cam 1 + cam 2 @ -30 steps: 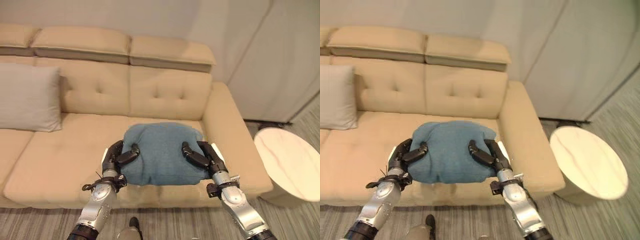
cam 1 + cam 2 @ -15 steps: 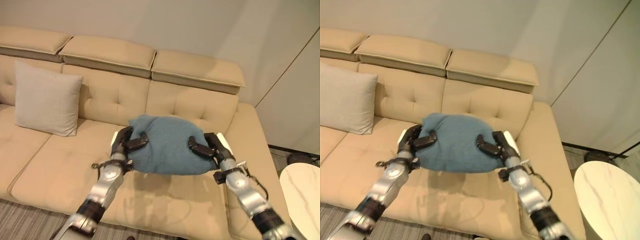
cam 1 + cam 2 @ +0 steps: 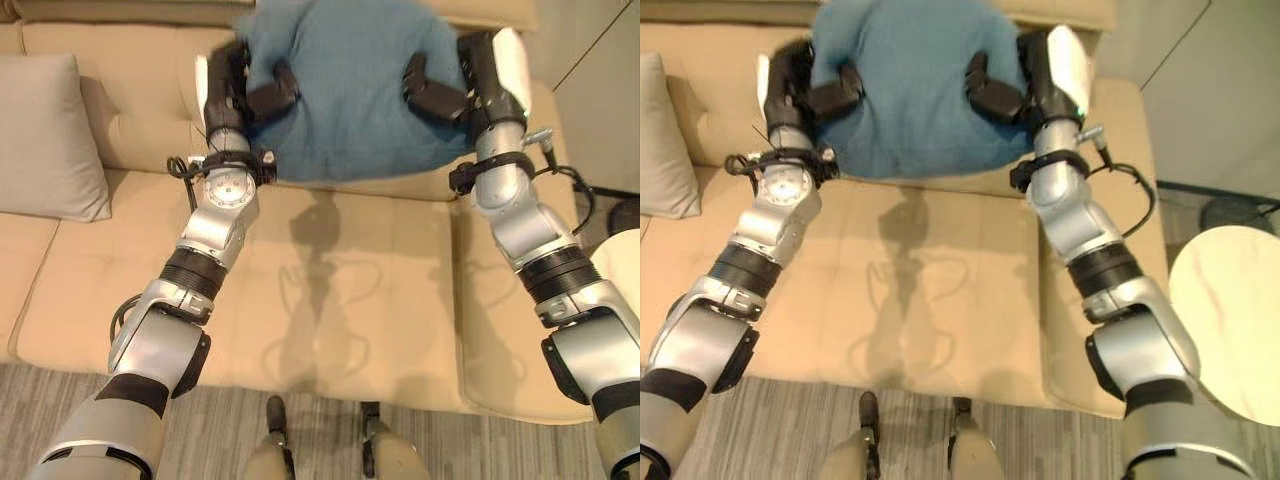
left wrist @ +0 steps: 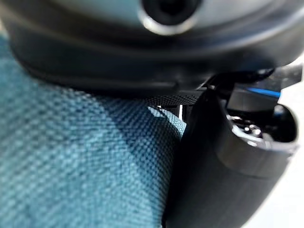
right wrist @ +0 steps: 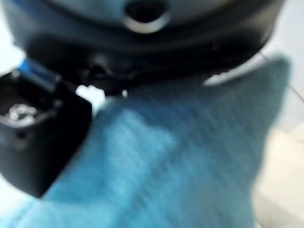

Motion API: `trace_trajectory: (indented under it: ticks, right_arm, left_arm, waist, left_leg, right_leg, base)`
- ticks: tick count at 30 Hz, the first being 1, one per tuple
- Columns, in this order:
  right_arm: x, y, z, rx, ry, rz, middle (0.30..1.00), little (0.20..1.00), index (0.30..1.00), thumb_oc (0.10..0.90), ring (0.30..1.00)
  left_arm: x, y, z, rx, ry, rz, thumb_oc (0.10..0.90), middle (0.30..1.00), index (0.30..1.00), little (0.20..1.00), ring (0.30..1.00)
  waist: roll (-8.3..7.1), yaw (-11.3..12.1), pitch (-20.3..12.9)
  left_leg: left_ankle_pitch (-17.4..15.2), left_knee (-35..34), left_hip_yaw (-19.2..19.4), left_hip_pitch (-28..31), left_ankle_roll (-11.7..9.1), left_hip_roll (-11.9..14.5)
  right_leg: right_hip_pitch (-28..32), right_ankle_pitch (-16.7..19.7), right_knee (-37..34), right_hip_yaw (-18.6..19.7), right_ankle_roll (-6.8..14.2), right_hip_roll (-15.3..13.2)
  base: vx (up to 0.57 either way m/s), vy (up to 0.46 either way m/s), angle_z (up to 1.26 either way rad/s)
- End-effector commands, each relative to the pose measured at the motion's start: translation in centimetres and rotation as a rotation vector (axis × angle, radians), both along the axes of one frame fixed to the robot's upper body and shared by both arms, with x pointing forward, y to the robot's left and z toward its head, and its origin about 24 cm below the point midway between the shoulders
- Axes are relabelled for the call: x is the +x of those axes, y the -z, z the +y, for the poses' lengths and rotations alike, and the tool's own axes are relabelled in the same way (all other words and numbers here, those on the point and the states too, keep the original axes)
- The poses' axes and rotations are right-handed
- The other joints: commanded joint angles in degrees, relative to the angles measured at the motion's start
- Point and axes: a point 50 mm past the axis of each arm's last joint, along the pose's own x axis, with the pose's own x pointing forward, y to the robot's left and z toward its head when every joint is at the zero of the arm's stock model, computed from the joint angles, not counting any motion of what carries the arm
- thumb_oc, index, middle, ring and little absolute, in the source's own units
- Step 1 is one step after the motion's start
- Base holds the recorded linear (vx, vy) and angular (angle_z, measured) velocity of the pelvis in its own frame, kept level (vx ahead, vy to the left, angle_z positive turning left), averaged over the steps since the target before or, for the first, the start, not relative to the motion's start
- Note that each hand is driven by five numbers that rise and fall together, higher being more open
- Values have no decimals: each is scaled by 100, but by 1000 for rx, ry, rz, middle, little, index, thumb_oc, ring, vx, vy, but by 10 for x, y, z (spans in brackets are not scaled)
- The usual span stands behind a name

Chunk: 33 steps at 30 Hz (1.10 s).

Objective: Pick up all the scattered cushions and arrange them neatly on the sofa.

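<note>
Now the blue cushion (image 3: 345, 85) is held up against the backrest of the sofa (image 3: 330, 290), clear of the seat, clamped from both sides: the left robot hand (image 3: 245, 85) is curled onto its left edge and the right robot hand (image 3: 455, 85) onto its right edge. A grey cushion (image 3: 45, 140) is propped against the backrest well to the left (upright, as far as can be seen). For a neat result, the blue cushion is best lowered level until its bottom edge meets the seat, leaned square against the backrest, and both grips loosened together, so it is not tipped sideways. A round white side table (image 3: 1230, 320) stands beside the sofa's right arm.
</note>
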Motion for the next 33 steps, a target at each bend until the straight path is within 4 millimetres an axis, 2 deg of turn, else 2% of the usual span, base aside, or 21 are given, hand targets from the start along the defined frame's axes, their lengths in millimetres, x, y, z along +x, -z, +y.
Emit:
trace_trajectory:
  ticks: [1,3,5,7,9,11,12,15,16,17,18,19,20,23,25,26,27,28,30,33]
  right_arm:
    - [-51,-108,35,29,-172,-548,300,300,300,400,300]
    - [-48,-107,25,42,-125,-550,300,300,300,400,300]
    - [-39,-102,17,73,-87,-510,300,300,300,400,300]
    - [-29,-98,13,101,-45,-465,300,300,300,400,300]
    - [-15,-94,11,56,18,-387,300,300,300,400,300]
    - [-5,-95,16,-33,86,-337,300,300,300,400,300]
    - [-1,-96,15,-22,104,-315,300,300,300,400,300]
    - [9,-100,23,-8,123,-237,300,300,300,400,300]
    - [12,-100,30,-46,128,-205,300,300,300,400,300]
    - [15,-97,31,-50,135,-165,300,300,300,400,300]
    - [19,-93,29,-56,147,-108,300,300,300,400,300]
    - [20,-92,29,-33,150,-83,309,309,309,406,309]
    - [22,-90,27,-24,160,-59,900,900,900,800,900]
    - [28,-73,21,73,151,21,900,900,900,800,900]
    - [30,-65,10,157,158,63,900,900,900,800,900]
    - [31,-63,8,185,151,73,900,900,900,800,900]
    - [30,-57,-9,272,158,81,900,900,900,800,900]
    - [30,-56,-9,272,158,82,900,900,900,800,900]
    - [28,-48,-27,321,169,82,900,900,900,800,900]
    - [25,-36,-40,431,110,51,900,900,900,800,900]
  left_arm:
    - [-80,-128,-37,-17,161,-701,400,300,300,300,300]
    - [-78,-125,-31,-78,155,-696,400,300,300,300,300]
    - [-67,-118,-29,-122,151,-636,400,300,300,300,300]
    - [-46,-105,-29,-157,126,-514,400,300,300,300,300]
    - [-23,-91,-33,-150,107,-368,400,300,300,300,300]
    - [-12,-86,-31,-232,58,-302,400,300,300,300,300]
    - [-4,-83,-27,-216,25,-250,400,300,300,300,300]
    - [17,-77,3,-131,-106,-76,400,300,300,300,300]
    - [21,-74,8,-144,-100,-35,618,627,627,627,627]
    - [23,-72,13,-154,-96,-10,762,844,844,844,844]
    - [26,-70,16,-141,-90,31,800,900,900,900,900]
    - [28,-65,21,-155,-75,55,800,900,900,900,900]
    - [30,-61,25,-179,-64,82,800,900,900,900,900]
    - [33,-50,42,-198,-86,162,800,900,900,900,900]
    - [32,-50,53,-191,-115,193,800,900,900,900,900]
    - [31,-52,58,-199,-119,184,800,900,900,900,900]
    - [26,-57,77,-222,-139,157,800,900,900,900,900]
    - [26,-57,77,-222,-139,157,800,900,900,900,900]
    - [21,-55,98,-287,-137,119,800,900,900,900,900]
    - [15,-48,104,-369,-76,35,800,900,900,900,900]
  waist:
    - [157,169,-284]
    - [178,194,-210]
    - [186,197,-79]
    - [188,177,84]
    - [172,157,226]
    - [149,146,427]
    - [146,134,524]
    - [136,116,653]
    - [126,102,710]
    - [114,97,717]
    - [127,97,684]
    - [112,89,760]
    - [121,76,753]
    - [149,74,717]
    - [186,71,711]
    - [203,73,708]
    - [262,101,695]
    - [260,101,701]
    - [312,153,672]
    - [358,212,647]
  left_leg:
    - [-271,-226,165,-165,-61,330]
    - [-291,-169,150,-407,-81,340]
    - [-238,-120,124,-675,-104,339]
    - [-165,-140,101,-903,-122,328]
    - [-88,-176,108,-1118,-147,319]
    - [-20,-100,93,-1401,-164,300]
    - [10,-55,91,-1545,-175,314]
    - [84,-84,150,-1865,-185,291]
    - [106,-92,152,-1981,-182,279]
    - [132,-111,165,-2048,-187,275]
    - [13,-175,126,-2041,-207,280]
    - [184,-159,171,-2165,-195,272]
    - [212,-175,171,-2218,-196,262]
    - [247,-255,177,-2259,-189,239]
    - [259,-262,142,-2234,-192,234]
    - [260,-265,132,-2206,-193,237]
    - [243,-273,123,-2110,-202,224]
    - [243,-275,121,-2098,-203,225]
    - [193,-246,107,-1962,-207,209]
    - [63,-144,72,-1749,-199,198]
  right_leg:
    - [-846,-812,988,80,499,-202]
    - [-1079,-861,1068,73,517,-207]
    - [-1315,-856,1116,60,521,-230]
    - [-1551,-821,1120,31,536,-243]
    - [-1777,-757,1130,47,564,-272]
    - [-2092,-726,1236,53,584,-279]
    - [-2259,-717,1307,62,600,-277]
    - [-2641,-611,1324,81,674,-313]
    - [-2779,-565,1305,89,694,-309]
    - [-2830,-542,1279,87,702,-309]
    - [-2812,-666,1239,117,750,-303]
    - [-2903,-478,1193,89,716,-316]
    - [-2945,-451,1155,78,721,-316]
    - [-2974,-392,1048,74,716,-302]
    - [-2922,-383,1017,89,699,-289]
    - [-2887,-386,1002,89,687,-286]
    - [-2792,-410,991,64,670,-278]
    - [-2778,-410,987,60,669,-278]
    - [-2606,-446,983,49,655,-292]
    - [-2367,-524,1010,45,628,-297]
  base:
    - [22,-1,4]
    - [30,-13,-10]
    - [-11,-39,-4]
    - [-53,-47,-7]
    - [-82,-40,11]
    - [-108,-8,45]
    - [-94,26,18]
    - [-65,20,-20]
    - [-42,10,-63]
    - [60,8,-49]
    - [-8,3,-14]
    - [4,4,-8]
    - [-82,5,-9]
    - [5,3,2]
    - [7,-15,-3]
    - [15,-27,-5]
    - [9,-15,-4]
    - [0,0,0]
    - [0,0,0]
    - [10,-4,1]
